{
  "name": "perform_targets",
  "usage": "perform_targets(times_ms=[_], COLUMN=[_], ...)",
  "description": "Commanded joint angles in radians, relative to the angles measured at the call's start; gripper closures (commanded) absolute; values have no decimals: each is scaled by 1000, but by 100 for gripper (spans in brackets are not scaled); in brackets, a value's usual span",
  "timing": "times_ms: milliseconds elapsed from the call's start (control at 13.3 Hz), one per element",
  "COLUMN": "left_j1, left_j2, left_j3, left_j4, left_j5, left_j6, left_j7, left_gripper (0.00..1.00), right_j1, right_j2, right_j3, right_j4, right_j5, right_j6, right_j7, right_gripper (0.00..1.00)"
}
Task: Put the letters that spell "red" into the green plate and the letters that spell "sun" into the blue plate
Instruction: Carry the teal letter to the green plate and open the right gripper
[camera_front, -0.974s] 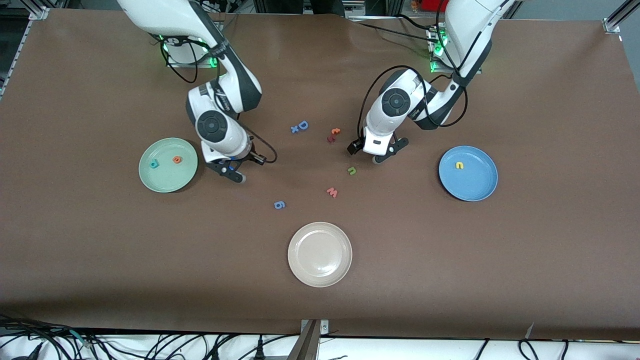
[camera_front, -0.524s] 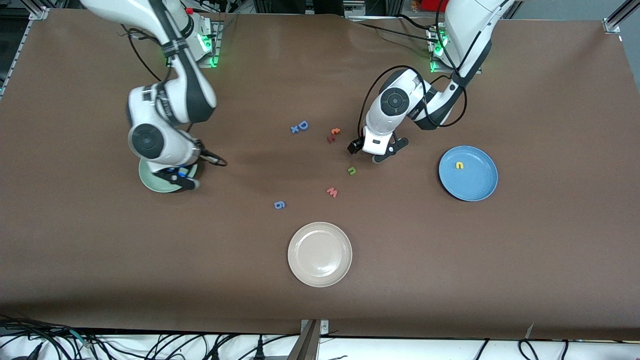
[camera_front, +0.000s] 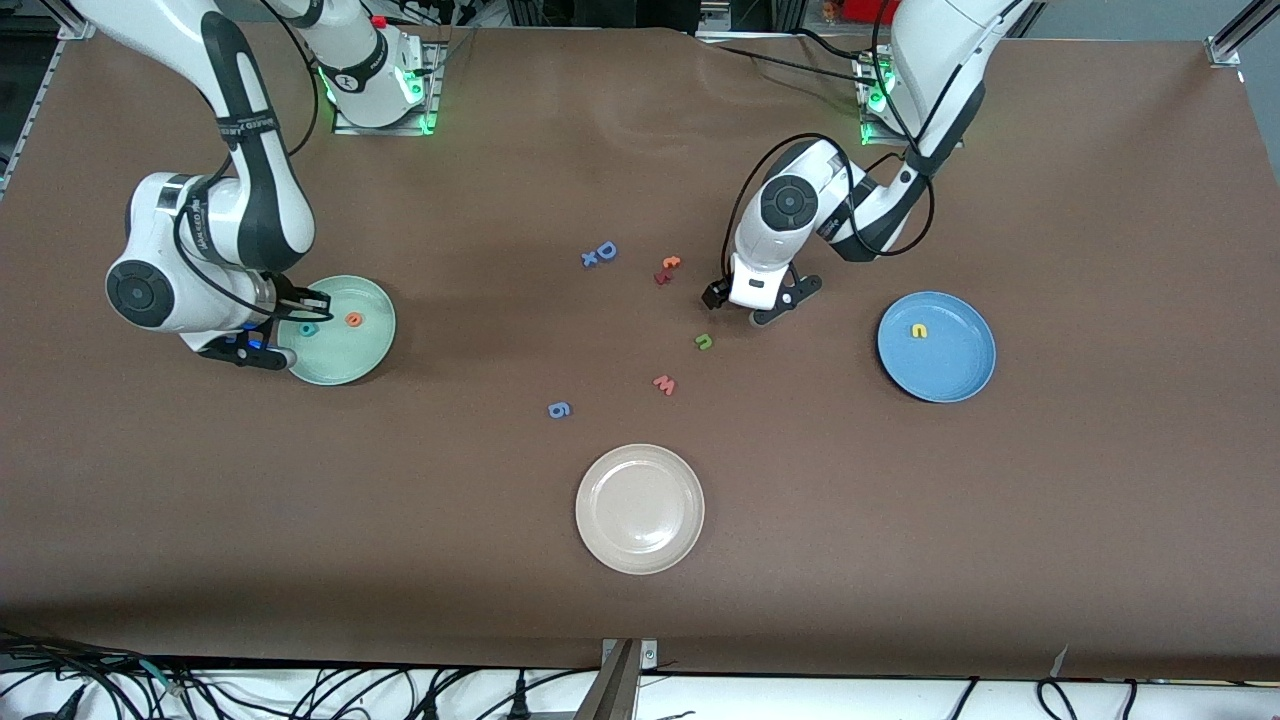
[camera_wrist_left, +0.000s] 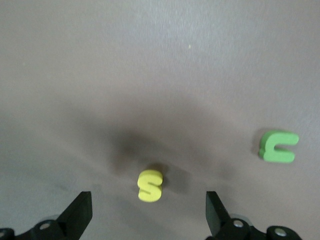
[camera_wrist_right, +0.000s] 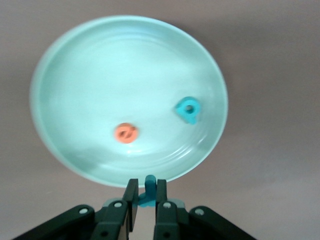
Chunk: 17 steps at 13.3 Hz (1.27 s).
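Observation:
The green plate (camera_front: 350, 358) holds the orange "e" (camera_front: 352, 320) and the teal "d" (camera_front: 309, 328). My right gripper (camera_front: 255, 352) hangs at that plate's rim, toward the right arm's end of the table. It is shut on the teal "r" (camera_wrist_right: 148, 192), which pokes out between the fingers just outside the plate (camera_wrist_right: 100, 75). My left gripper (camera_front: 775, 305) stands open low over the table. The yellow "s" (camera_wrist_left: 150, 185) lies between its fingers, untouched and hidden in the front view. The green "n" (camera_front: 704, 342) lies beside it. The blue plate (camera_front: 950, 372) holds the yellow "u" (camera_front: 918, 330).
A beige-white plate (camera_front: 640, 508) sits nearest the front camera. Loose letters lie mid-table: a blue "D" with a small x (camera_front: 600, 253), an orange-and-red pair (camera_front: 667, 270), a red "w" (camera_front: 665, 384) and a blue "g" (camera_front: 560, 409).
My right arm has swung from mid-table across the green plate to its rim at the right arm's end, carrying the teal "r". The left arm has barely moved.

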Motion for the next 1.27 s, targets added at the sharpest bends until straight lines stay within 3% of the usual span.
perform_targets(times_ms=[0,300,375,599,674,824,1199], left_j1=[0,2,2,2,2,-6,-9], left_j2=[15,28,29,26,26,20,20], left_j3=[14,13,13,13,13,11,11], left_j4=[-7,-8,-8,-8,-8,-10,-10], left_j5=[44,141,143,143,143,143,143], left_j6=[67,69,69,67,67,63,60], left_j7=[-25,-93,-96,-97,-97,-117,-125], left_gripper=[2,4,8,25,25,26,37], right_j1=[10,10,9,10,10,12,10], right_j2=[12,62,68,59,50,35,35], right_j3=[-7,-7,-7,-7,-7,-7,-11], right_j4=[-72,-72,-72,-59,-34,52,356], right_j5=[14,15,15,15,15,15,15], right_j6=[100,116,125,128,115,22,-287], right_j7=[-34,-37,-42,-42,-42,-36,-20], right_gripper=[97,90,80,12,2,1,1])
